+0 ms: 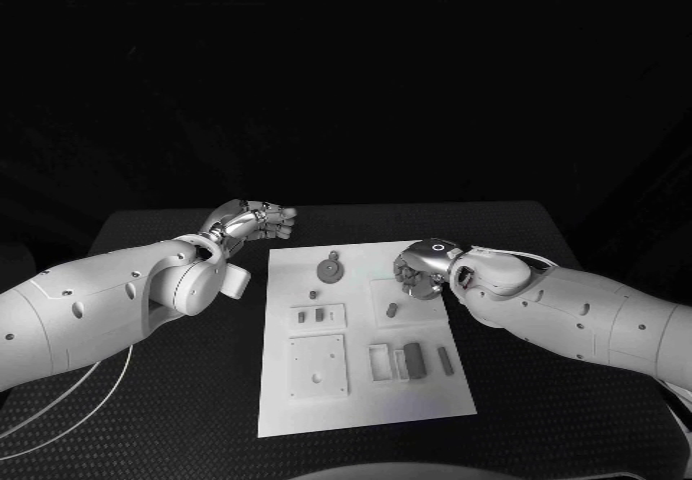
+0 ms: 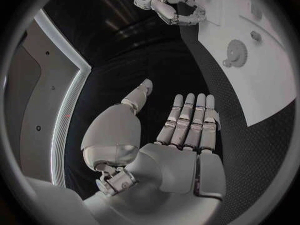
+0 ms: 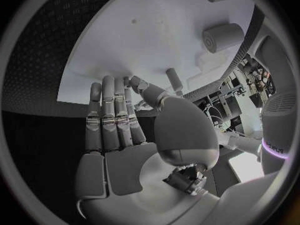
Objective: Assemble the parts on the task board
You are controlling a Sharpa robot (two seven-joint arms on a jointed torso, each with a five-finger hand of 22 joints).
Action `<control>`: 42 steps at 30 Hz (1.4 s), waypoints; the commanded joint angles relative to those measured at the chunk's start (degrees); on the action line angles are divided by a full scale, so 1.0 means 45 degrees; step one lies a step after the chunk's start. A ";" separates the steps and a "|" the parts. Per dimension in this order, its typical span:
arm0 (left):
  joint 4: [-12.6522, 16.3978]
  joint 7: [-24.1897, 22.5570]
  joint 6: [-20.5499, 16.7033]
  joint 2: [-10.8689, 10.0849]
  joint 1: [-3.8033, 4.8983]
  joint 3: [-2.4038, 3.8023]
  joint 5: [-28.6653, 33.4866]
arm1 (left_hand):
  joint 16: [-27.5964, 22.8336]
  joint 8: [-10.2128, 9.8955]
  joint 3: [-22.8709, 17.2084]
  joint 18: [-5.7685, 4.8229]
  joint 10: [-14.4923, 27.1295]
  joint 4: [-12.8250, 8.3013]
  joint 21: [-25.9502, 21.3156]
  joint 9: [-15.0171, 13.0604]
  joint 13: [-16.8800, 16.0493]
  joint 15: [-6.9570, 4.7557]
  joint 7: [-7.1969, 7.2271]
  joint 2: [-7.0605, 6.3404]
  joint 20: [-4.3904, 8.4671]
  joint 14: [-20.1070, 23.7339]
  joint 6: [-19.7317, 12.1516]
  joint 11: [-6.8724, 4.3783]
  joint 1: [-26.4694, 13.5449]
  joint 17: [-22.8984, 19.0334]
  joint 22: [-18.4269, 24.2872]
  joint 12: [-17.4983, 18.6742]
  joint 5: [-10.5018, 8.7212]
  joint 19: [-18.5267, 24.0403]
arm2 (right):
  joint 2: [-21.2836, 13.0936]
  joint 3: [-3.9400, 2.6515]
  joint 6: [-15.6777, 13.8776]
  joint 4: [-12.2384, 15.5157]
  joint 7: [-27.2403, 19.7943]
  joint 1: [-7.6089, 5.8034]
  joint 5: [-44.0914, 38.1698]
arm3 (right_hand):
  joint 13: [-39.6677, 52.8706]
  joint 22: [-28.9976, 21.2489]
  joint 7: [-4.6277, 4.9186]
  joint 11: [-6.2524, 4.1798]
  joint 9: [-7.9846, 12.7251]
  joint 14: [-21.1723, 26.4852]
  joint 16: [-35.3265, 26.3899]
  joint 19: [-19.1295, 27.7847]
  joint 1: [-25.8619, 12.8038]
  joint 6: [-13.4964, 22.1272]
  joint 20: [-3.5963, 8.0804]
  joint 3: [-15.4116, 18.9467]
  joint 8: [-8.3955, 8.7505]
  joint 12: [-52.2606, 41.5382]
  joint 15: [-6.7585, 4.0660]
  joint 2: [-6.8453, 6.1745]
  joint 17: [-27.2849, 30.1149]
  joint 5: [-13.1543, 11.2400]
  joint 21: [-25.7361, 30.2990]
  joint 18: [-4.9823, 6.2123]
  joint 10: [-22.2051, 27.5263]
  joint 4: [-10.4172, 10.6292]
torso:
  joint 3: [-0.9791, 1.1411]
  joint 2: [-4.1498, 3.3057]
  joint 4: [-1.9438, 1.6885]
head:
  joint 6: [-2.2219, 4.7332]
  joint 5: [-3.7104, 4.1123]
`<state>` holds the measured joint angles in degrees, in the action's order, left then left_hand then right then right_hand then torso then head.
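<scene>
Plainly two empty robot hands (image 1: 257,220) (image 1: 421,268)

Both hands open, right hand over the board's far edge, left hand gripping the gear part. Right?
Not quite. The left hand grips nothing: the left wrist view shows its fingers straight and apart, off the task board. The gear part lies untouched on it.

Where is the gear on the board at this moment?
In the head view the gear lies flat near the far edge of the board, left of the right hand and across from the left hand.
</scene>
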<state>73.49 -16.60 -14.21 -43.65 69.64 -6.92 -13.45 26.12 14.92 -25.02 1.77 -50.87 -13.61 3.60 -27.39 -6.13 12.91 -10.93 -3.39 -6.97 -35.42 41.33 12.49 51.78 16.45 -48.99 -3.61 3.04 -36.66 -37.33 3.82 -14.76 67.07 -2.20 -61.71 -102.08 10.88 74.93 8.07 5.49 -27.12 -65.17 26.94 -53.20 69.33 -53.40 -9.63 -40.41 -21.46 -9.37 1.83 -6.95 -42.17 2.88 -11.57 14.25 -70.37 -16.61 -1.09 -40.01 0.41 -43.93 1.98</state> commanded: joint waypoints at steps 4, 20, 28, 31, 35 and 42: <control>0.0024 -0.0008 0.0133 0.0028 0.0019 0.0010 0.0080 | -0.0059 -0.0011 -0.0025 0.0278 0.0025 -0.0084 0.0064 0.0006 0.0036 0.0125 -0.0526 -0.0051 -0.0135 -0.0006 -0.0063 0.0122 -0.0020 0.0020 0.0033 -0.0041 -0.0010 -0.0006 | -0.0029 0.0189 0.0726 0.0001 0.0381 0.0262 -0.0580 | -0.0143 0.0290 0.0024 0.0256 0.0016 0.0151 -0.0067 0.0151 0.0398 0.0057 -0.0005 0.0047 0.0099 0.0539 0.0027 -0.0138 -0.0048 -0.0002 0.0052 0.0078 0.0445 -0.0056 | -0.0005 0.0003 0.0006 | -0.0016 0.0033; 0.0057 0.0017 0.0094 -0.0006 0.0018 0.0009 0.0080 | -0.0012 0.0002 -0.0072 0.0332 -0.0001 -0.0178 0.0078 -0.0001 0.0101 0.0109 -0.0533 -0.0063 -0.0147 -0.0133 -0.0086 0.0117 0.0098 0.0068 0.0072 -0.0071 -0.0010 -0.0034 | -0.0159 0.0237 0.0407 0.0128 0.0764 0.0502 -0.1147 | -0.0021 0.0331 -0.0305 0.0112 -0.0101 -0.0109 0.0216 -0.0160 0.0500 -0.0818 0.0029 0.0181 -0.0166 0.0469 -0.0106 0.0167 -0.0410 -0.0001 -0.0345 0.0167 0.0072 -0.0034 | 0.0005 0.0002 -0.0002 | -0.0043 0.0107; 0.0021 0.0020 0.0081 0.0002 0.0018 0.0009 0.0080 | -0.0003 0.0004 -0.0086 0.0340 -0.0005 -0.0211 0.0084 -0.0003 0.0116 0.0102 -0.0535 -0.0070 -0.0145 -0.0161 -0.0095 0.0117 0.0138 0.0079 0.0079 -0.0073 -0.0010 -0.0048 | -0.0159 0.0237 -0.0055 0.0160 0.0785 0.0552 -0.1172 | 0.0066 0.0329 -0.0426 -0.0036 -0.0140 -0.0385 0.0446 -0.0444 0.0532 -0.1126 0.0148 0.0174 -0.0231 0.0362 -0.0269 0.0258 -0.0656 0.0001 -0.0627 0.0167 -0.0260 -0.0037 | 0.0009 -0.0002 0.0005 | -0.0027 0.0119; 0.0018 0.0018 0.0067 0.0005 0.0018 0.0009 0.0080 | -0.0001 0.0004 -0.0086 0.0341 -0.0004 -0.0218 0.0086 -0.0002 0.0122 0.0100 -0.0537 -0.0075 -0.0145 -0.0167 -0.0099 0.0118 0.0143 0.0082 0.0081 -0.0073 -0.0010 -0.0053 | -0.0145 0.0237 -0.0143 0.0183 0.0725 0.0552 -0.1059 | 0.0079 0.0327 -0.0438 -0.0055 -0.0143 -0.0415 0.0478 -0.0467 0.0490 -0.1171 0.0160 0.0194 -0.0230 0.0355 -0.0289 0.0231 -0.0706 0.0000 -0.0671 0.0167 -0.0307 -0.0035 | 0.0005 -0.0001 0.0011 | -0.0030 0.0113; 0.0009 0.0023 0.0073 0.0022 0.0017 0.0009 0.0080 | 0.0001 0.0004 -0.0088 0.0342 -0.0003 -0.0223 0.0087 -0.0003 0.0126 0.0099 -0.0539 -0.0075 -0.0145 -0.0173 -0.0103 0.0119 0.0148 0.0085 0.0082 -0.0072 -0.0010 -0.0057 | -0.0146 0.0237 -0.0183 0.0212 0.0694 0.0552 -0.0984 | 0.0093 0.0326 -0.0450 -0.0074 -0.0146 -0.0441 0.0508 -0.0493 0.0430 -0.1214 0.0173 0.0218 -0.0226 0.0352 -0.0309 0.0204 -0.0758 0.0000 -0.0721 0.0167 -0.0352 -0.0034 | 0.0010 -0.0005 0.0006 | -0.0035 0.0101; -0.0059 0.0041 0.0076 0.0016 0.0017 0.0008 0.0080 | 0.0004 0.0003 -0.0088 0.0344 -0.0005 -0.0225 0.0091 -0.0003 0.0135 0.0097 -0.0543 -0.0071 -0.0146 -0.0185 -0.0109 0.0120 0.0147 0.0090 0.0086 -0.0073 -0.0010 -0.0067 | -0.0201 0.0234 -0.0366 0.0305 0.0772 0.0552 -0.0801 | 0.0125 0.0324 -0.0482 -0.0119 -0.0163 -0.0505 0.0570 -0.0553 0.0374 -0.1309 0.0213 0.0227 -0.0226 0.0341 -0.0355 0.0191 -0.0865 -0.0001 -0.0826 0.0167 -0.0455 -0.0037 | -0.0003 0.0001 0.0001 | -0.0009 0.0106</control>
<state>73.24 -16.07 -14.24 -43.67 69.64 -6.93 -13.39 26.12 14.92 -25.44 2.63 -50.67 -14.36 3.81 -27.36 -5.60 13.31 -10.93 -3.62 -7.38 -35.83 41.33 12.69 52.02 16.77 -48.67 -3.61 3.04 -36.66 -38.20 4.15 -19.95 68.70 0.31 -60.26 -105.74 12.26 74.91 5.95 4.82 -27.74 -67.12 29.17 -55.32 71.42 -58.80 -8.66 -39.60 -22.33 -7.90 0.24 -6.22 -46.03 2.87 -15.11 14.24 -72.02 -16.75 -1.06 -40.01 0.42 -44.00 2.44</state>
